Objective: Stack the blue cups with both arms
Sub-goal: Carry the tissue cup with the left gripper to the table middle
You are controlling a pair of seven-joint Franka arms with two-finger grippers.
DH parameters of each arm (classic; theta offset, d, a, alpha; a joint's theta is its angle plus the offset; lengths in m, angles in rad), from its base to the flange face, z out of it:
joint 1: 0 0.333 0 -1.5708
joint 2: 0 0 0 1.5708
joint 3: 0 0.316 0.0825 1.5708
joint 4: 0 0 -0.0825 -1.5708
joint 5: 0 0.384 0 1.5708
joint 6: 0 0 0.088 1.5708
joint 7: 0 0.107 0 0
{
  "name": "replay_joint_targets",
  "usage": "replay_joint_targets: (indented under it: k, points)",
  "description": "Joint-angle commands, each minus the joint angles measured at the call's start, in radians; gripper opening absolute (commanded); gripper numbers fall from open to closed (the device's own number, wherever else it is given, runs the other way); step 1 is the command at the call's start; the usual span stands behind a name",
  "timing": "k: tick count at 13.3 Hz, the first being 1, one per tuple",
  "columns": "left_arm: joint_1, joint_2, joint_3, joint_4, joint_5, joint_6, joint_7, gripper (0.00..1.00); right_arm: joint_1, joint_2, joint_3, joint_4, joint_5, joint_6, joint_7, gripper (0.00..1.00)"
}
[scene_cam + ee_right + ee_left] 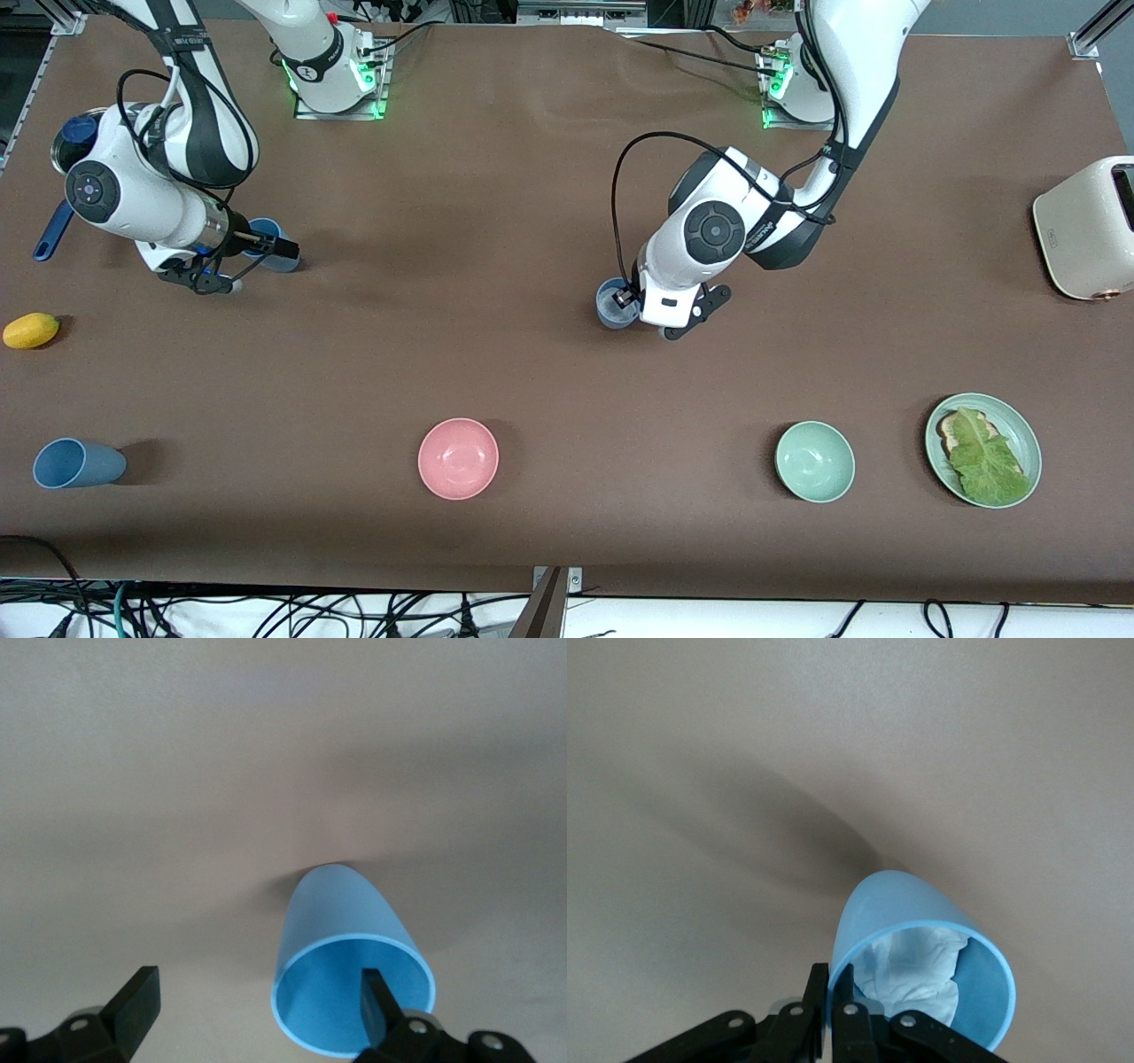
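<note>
The rim of a matte blue cup (921, 966) holding crumpled white paper (912, 970), mid-table, is pinched by the left claw (831, 992). Toward the right arm's end, another plain blue cup (345, 974) is straddled by the wide-spread right claw (257, 997).

**Where everything sits on the table**

We've got three cups. One (615, 304) stands mid-table, toward the left arm's end. Another (273, 245) stands toward the right arm's end. The third cup (78, 463) stands nearer the front camera at that same end, with a lemon (31, 330) farther back from it. Along the front row we see two bowls (458, 458), then a plate (983, 450) with toast and lettuce on it. A toaster (1088, 229) sits at the left arm's edge.
</note>
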Motion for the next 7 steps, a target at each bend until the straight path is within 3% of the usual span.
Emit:
replay_joint_targets:
  k: [1,4,5,6,7]
  points:
    - [-0.017,0.021,0.011,0.033,0.033,-0.012,-0.015,0.0,-0.004,0.012,-0.001,-0.014,0.015,0.021,0.008,1.0]
    - [-0.018,0.042,0.011,0.033,0.041,0.034,-0.015,0.0,-0.008,0.047,-0.003,-0.028,0.015,0.071,0.008,0.99]
    - [-0.018,0.045,0.011,0.032,0.041,0.034,-0.014,0.07,-0.008,0.059,-0.003,-0.03,0.016,0.093,0.006,0.92]
    - [-0.018,0.045,0.011,0.032,0.041,0.034,-0.012,0.44,-0.008,0.069,-0.003,-0.03,0.015,0.1,0.005,0.76]
    - [-0.018,0.045,0.011,0.032,0.041,0.034,-0.01,0.62,-0.008,0.07,-0.003,-0.028,0.016,0.101,0.0,0.47]
